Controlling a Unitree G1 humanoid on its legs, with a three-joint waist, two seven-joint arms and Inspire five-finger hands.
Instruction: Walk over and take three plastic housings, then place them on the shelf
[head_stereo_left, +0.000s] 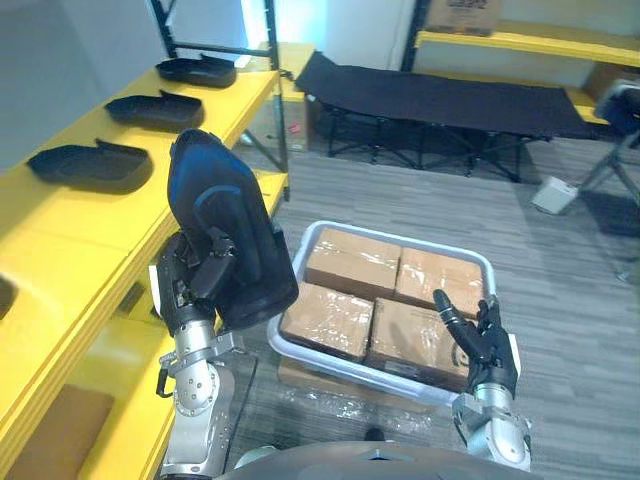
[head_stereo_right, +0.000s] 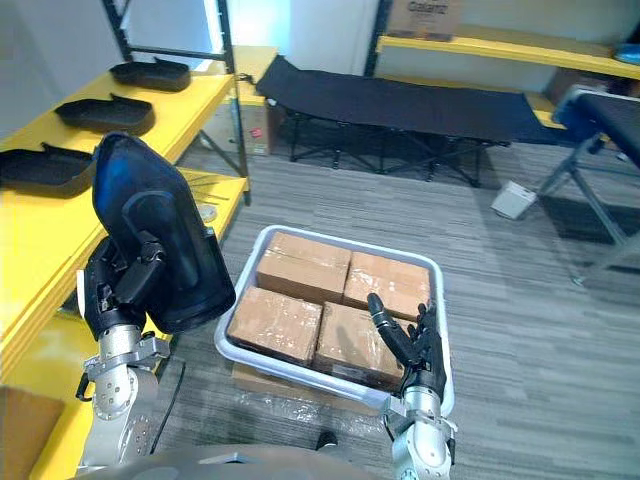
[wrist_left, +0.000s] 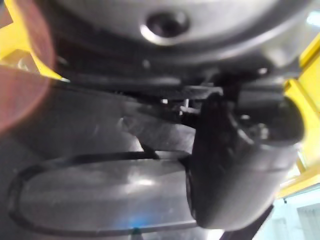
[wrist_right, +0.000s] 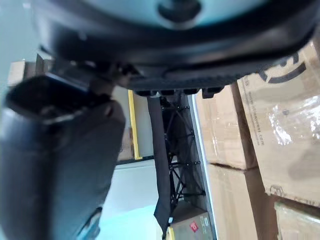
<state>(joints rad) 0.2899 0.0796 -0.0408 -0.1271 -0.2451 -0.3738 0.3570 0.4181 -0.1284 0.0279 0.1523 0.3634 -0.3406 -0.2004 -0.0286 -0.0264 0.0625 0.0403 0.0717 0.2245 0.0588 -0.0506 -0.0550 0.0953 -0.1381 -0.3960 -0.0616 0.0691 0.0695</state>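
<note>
yellow shelf (head_stereo_left: 90, 215) on the left is carrying three black plastic housings in a row on its top level: near housing (head_stereo_left: 90, 165), middle housing (head_stereo_left: 155, 108), far housing (head_stereo_left: 197, 71), all lying flat and apart from each other. left hand (head_stereo_left: 190, 280) is gripping a fourth one, the held housing (head_stereo_left: 225, 235), just right of the shelf edge, fingers clamped round its lower part, thumb pressing on the shell in the left wrist view. it's standing upright in the grip: glossy dark shell, rounded top, raised rib running down its face. white bin (head_stereo_left: 340, 365) is sitting on the floor at centre, holding four cardboard boxes (head_stereo_left: 352, 260) packed two by two, shiny tape over their tops. bin is resting on another flat box (head_stereo_left: 300, 375) in clear film. right hand (head_stereo_left: 490, 350) is hovering at the bin's near right corner, fingers straight and spread, holding nothing; can't tell if it's touching the rim. black folding cot (head_stereo_left: 440, 100) is standing along the back, well apart.
</note>
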